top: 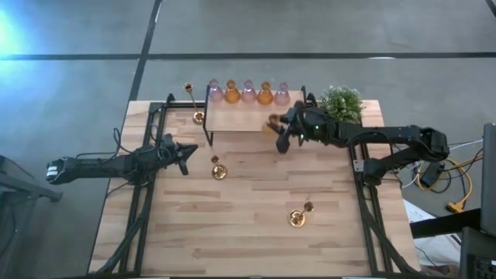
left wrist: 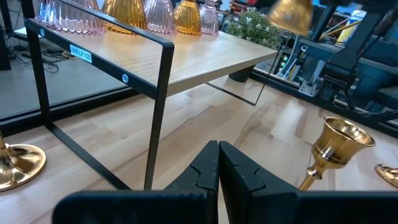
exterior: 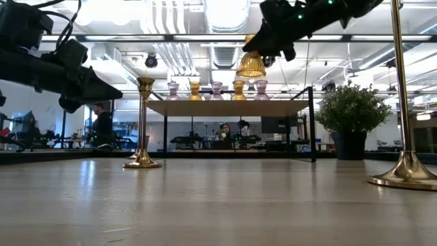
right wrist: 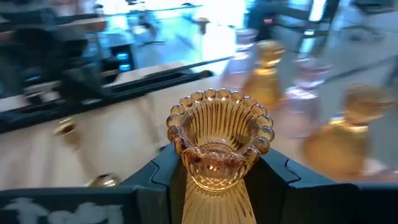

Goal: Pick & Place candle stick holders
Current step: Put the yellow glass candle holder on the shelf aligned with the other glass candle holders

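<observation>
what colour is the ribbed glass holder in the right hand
Amber: the ribbed, bead-rimmed glass candle holder clamped in the right hand shows best in the right wrist view.

High view: overhead, straight down on the whole tabletop [top: 256, 225]. Low view: at tabletop level, facing across to the shelf [exterior: 229, 107] and the room behind. Left wrist view: close, low, angled toward the shelf's corner. Right wrist view: very close on an amber holder [right wrist: 219, 146]. All four views share the shelf and its row of glass holders [top: 248, 92].
</observation>
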Robot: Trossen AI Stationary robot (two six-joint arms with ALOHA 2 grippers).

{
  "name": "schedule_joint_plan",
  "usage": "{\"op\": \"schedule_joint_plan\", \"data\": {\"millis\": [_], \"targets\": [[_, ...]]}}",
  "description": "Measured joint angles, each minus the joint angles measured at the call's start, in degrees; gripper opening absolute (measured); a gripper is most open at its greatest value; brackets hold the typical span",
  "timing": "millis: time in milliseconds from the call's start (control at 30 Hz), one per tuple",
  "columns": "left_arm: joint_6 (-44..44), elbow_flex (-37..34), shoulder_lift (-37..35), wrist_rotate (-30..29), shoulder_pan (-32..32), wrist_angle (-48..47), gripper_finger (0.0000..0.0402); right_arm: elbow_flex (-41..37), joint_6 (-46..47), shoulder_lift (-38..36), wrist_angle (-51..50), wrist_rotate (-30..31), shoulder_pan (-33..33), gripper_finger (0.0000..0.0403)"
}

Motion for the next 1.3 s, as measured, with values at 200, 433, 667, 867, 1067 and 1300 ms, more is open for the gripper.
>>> {"op": "schedule_joint_plan", "data": {"millis": [200, 433, 667, 867, 1067, 1300], "targets": [[0.00, 0.00, 0.00, -0.01, 0.01, 0.00, 0.0014, 3.85, -0.67, 1.98, -4.89, 7.43, -2.15, 0.0122], [0.00, 0.00, 0.00, -0.01, 0.00, 0.02, 0.0014, 0.37, -0.69, 4.57, 1.27, 8.71, -3.63, 0.0120], [0.00, 0.02, 0.02, -0.01, 0.01, 0.02, 0.0014, -5.08, -0.98, 4.69, 6.85, 15.68, -4.25, 0.0121], [0.00, 0.00, 0.02, -0.01, -0.02, -0.04, 0.0014, -5.80, 0.31, 4.58, 6.86, 16.10, -5.54, 0.0124], [0.00, 0.01, 0.02, 0.02, -0.01, -0.09, 0.0014, -5.90, 3.02, 4.45, 5.43, 16.34, -7.50, 0.0120], [0.00, 0.01, 0.02, 0.01, 0.00, -0.10, 0.0014, -5.90, 3.65, 4.39, 5.01, 16.29, -8.93, 0.0125]]}}
